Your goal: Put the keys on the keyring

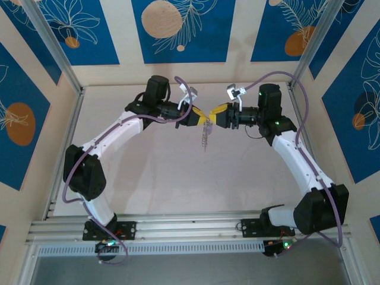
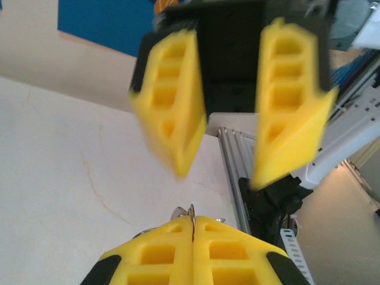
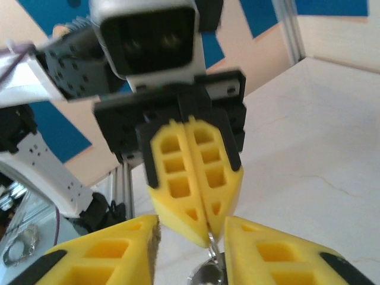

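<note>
Handover: we judge this a mid-air pass of the keyring (image 1: pixel 205 134) between the two arms, above the table (image 1: pixel 166 178) a little toward 12 o'clock of its middle.
Left gripper (image 1: pixel 200 117): pressed together on the thin metal loop; in its own wrist view the yellow fingers (image 2: pixel 160 255) meet with the ring edge standing up in the seam at 6 o'clock.
Right gripper (image 1: pixel 215 116): spread, its fingers (image 3: pixel 107 255) standing apart to either side of the left one's tip, nothing pinched that we can see.
Keyring: hangs from the left grip; in the top view the row of small keys dangles toward 6 o'clock, free of the table.
Purple key: we can pick it out in the top view, hanging on the keyring just below where the two grippers meet.
Doing it well: we would hold the left pinch firm and steady, since the ring is thin and could twist or slip in soft pads.
Next move: we judge the right gripper should draw back straight, without brushing the dangling keys.
Risk: a swinging bunch makes the loop's gap hard to find; we would let it settle first.
</note>
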{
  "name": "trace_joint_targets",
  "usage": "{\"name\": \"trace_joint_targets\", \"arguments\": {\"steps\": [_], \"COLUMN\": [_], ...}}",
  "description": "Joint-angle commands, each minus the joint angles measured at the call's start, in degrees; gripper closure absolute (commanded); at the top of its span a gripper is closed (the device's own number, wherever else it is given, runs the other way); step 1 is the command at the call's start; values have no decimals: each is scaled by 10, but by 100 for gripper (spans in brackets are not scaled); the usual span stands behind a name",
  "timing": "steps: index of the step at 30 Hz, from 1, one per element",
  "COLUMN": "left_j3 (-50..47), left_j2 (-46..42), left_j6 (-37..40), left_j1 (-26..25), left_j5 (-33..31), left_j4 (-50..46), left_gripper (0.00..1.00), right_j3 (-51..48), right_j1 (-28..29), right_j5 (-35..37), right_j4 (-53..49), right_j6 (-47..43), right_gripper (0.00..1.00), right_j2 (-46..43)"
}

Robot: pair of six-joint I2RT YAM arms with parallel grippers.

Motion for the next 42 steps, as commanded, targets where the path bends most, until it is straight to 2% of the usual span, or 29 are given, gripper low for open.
{"name": "trace_joint_targets", "arguments": {"steps": [1,10,16,28,42], "left_j3": [-39,-95,-117,-114,-123], "left_j2": [-29,-55,-58,-49,-54], "left_j6": [-84,-193,-264,-342,-352], "left_j1": [-2,0,3,6,5], "left_j5": [-14,-11,7,40,45], "left_j4": [143,302,394,479,487], "left_gripper": [100,100,100,100,100], "right_j3": [-47,-148,-155,-133,-127], "right_j1": [-24,-25,-9,32,27], "right_j5": [11,23,20,26,39], "right_j4": [94,203,196,186,191], "right_j6": [79,155,142,118,113], "right_gripper": [61,53,51,49,52], "right_j2": [-49,-89,-83,-52,-57]}}
